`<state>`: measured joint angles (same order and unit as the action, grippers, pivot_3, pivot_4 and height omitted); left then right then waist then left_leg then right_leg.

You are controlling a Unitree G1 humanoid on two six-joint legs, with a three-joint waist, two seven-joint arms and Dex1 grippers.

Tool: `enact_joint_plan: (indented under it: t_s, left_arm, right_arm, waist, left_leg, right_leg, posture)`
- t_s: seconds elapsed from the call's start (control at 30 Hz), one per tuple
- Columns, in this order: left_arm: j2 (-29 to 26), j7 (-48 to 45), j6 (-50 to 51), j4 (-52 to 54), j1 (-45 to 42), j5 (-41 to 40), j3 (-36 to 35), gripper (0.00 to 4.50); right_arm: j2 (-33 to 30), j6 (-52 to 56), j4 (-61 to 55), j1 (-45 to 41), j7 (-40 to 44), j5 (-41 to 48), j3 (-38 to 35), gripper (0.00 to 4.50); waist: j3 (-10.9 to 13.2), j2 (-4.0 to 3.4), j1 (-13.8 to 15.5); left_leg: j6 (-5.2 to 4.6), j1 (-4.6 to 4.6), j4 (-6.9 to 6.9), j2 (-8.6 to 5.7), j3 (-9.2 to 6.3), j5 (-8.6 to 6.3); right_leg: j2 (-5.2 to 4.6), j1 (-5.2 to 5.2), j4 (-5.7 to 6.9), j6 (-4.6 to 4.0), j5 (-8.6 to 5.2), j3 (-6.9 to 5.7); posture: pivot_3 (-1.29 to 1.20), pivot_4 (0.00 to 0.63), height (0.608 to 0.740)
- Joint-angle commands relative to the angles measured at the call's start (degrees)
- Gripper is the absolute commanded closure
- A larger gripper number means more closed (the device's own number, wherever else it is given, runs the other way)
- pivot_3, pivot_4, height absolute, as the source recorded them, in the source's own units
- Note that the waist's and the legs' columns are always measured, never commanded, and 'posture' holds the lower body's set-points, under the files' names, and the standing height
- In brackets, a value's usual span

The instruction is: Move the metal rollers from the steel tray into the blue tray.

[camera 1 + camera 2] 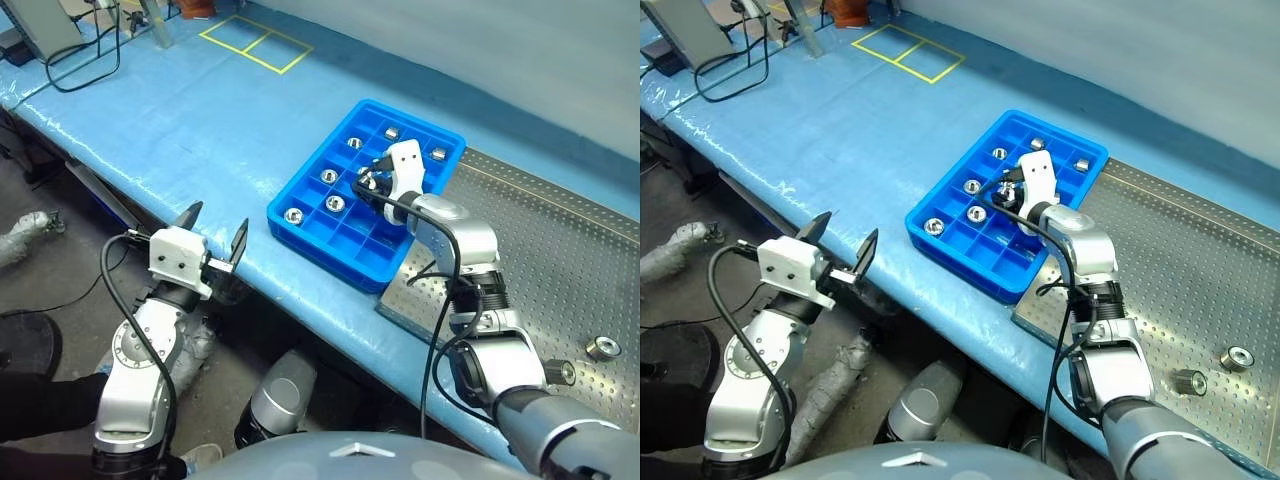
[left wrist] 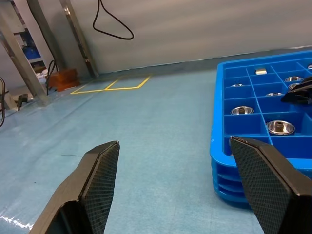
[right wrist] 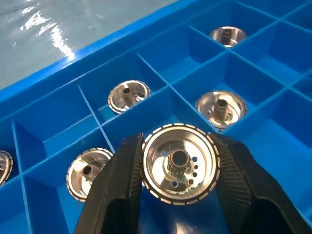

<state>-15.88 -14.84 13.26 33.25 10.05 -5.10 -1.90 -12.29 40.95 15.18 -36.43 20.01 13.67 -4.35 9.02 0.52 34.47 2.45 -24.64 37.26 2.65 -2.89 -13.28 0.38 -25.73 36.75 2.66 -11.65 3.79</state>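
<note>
The blue tray (image 1: pixel 318 250) lies on the blue-covered table, and several metal rollers (image 1: pixel 335 203) sit singly in its compartments. My right gripper (image 1: pixel 372 183) hovers over the tray's middle, shut on one roller (image 3: pixel 179 163), which it holds just above a compartment. Right of the blue tray, and touching it, is the perforated steel tray (image 1: pixel 560 250). Two more rollers (image 1: pixel 603 347) (image 1: pixel 560 372) lie near its front right. My left gripper (image 1: pixel 218 220) is open and holds nothing. It hangs beyond the table's front edge, left of the blue tray.
A yellow tape rectangle (image 1: pixel 255 42) marks the table at the back. A black cable (image 1: pixel 85 60) loops over the far left corner beside a metal stand (image 1: pixel 45 25). The table's front edge (image 1: pixel 150 190) runs diagonally just ahead of my left gripper.
</note>
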Motion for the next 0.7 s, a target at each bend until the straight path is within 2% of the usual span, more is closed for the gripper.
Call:
enact_joint_plan:
  t_s: [0.03,0.27,0.53,0.7]
  left_arm:
    - [-0.2,-0.3,-0.7,0.3,-0.8,0.1,0.1,0.51]
    - [-0.3,-0.6,-0.9,-0.4,-1.2,0.1,0.3,0.51]
    - [-0.3,-0.7,-0.9,-0.7,-1.6,0.1,0.6,0.51]
    - [-0.3,-1.0,-1.1,-1.3,-2.6,0.1,0.7,0.51]
  right_arm:
    - [-0.7,0.9,-3.0,0.5,-0.7,1.4,-2.2,2.78]
    - [-4.0,-0.1,-4.5,1.8,0.0,-2.8,3.6,2.78]
    - [-2.0,-1.2,-3.5,1.5,0.3,-3.7,6.6,2.78]
    - [-0.8,-5.7,-2.6,1.5,-3.0,-4.5,3.9,1.21]
  waist:
    - [0.0,-0.06,-0.7]
    - [0.0,-0.08,-1.0]
    - [-0.1,-0.09,-1.8]
    - [-0.1,-0.09,-2.4]
  left_leg:
    - [0.02,0.00,0.01,0.01,0.00,0.01]
    - [0.04,0.06,0.01,0.04,-0.01,0.03]
    - [0.04,0.09,0.01,0.04,-0.01,0.03]
    - [0.05,0.12,0.01,0.04,-0.01,0.03]
  right_leg:
    - [0.01,-0.02,0.03,-0.01,0.00,0.00]
    - [0.04,0.00,0.08,-0.08,-0.05,0.00]
    - [0.05,0.02,0.10,-0.08,-0.04,0.00]
    - [0.06,0.04,0.11,-0.08,-0.04,0.00]
  posture:
    - [0.53,0.150,0.740]
    - [0.52,0.150,0.740]
    - [0.51,0.150,0.740]
    - [0.49,0.150,0.740]
